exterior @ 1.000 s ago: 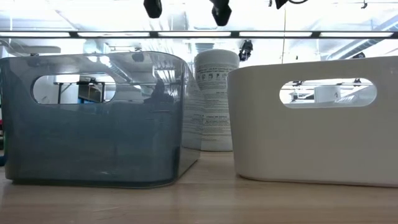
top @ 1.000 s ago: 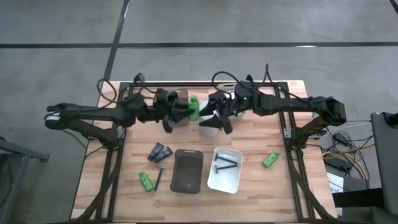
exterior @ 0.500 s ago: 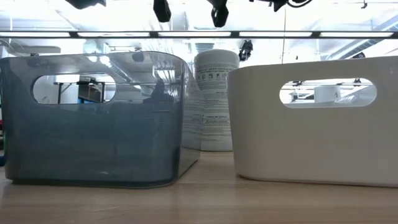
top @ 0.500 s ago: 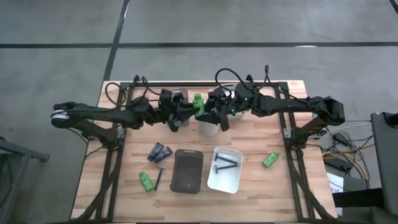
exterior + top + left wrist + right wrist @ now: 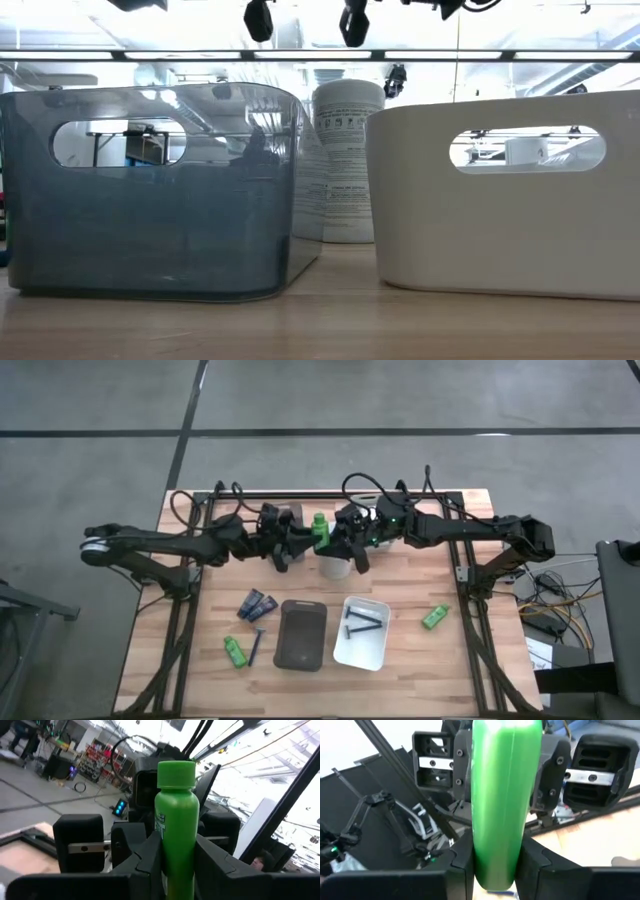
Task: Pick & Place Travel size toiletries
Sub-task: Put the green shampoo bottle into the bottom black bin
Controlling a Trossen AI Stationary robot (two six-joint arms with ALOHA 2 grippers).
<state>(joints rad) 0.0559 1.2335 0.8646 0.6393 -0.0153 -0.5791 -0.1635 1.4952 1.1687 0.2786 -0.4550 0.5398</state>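
A bright green bottle (image 5: 319, 530) with a green cap (image 5: 176, 774) hangs high above the table's far middle, roughly upright with its cap up. My left gripper (image 5: 302, 538) comes at it from the left and my right gripper (image 5: 340, 542) from the right, and both are shut on it. On the table lie another green bottle (image 5: 234, 651) beside a slim razor (image 5: 256, 647), two navy tubes (image 5: 258, 604) and a third green bottle (image 5: 435, 617). Two razors (image 5: 365, 622) lie in the white tray (image 5: 375, 655). My left gripper pinches the bottle's body (image 5: 175, 862), below the cap, between its two fingers (image 5: 150, 857). The fingers come about level from the table's left side and lie across the bottle, which is clear of the table. My right gripper pinches the body near its rounded base (image 5: 495, 865) between its two fingers (image 5: 536, 857), coming level from the table's right side, opposite the left gripper.
A tall white cylinder (image 5: 335, 565) stands just under the grippers. A dark grey tray (image 5: 301, 634) sits beside the white tray at mid-table. In the low view a clear bluish tray (image 5: 150, 190) and a white tray (image 5: 510, 190) fill the foreground.
My left gripper has carried the green bottle a little toward the table's right and slightly down, to my right gripper. My right gripper has stayed in place and shut its fingers on the bottle. The bottle stays clear of the table.
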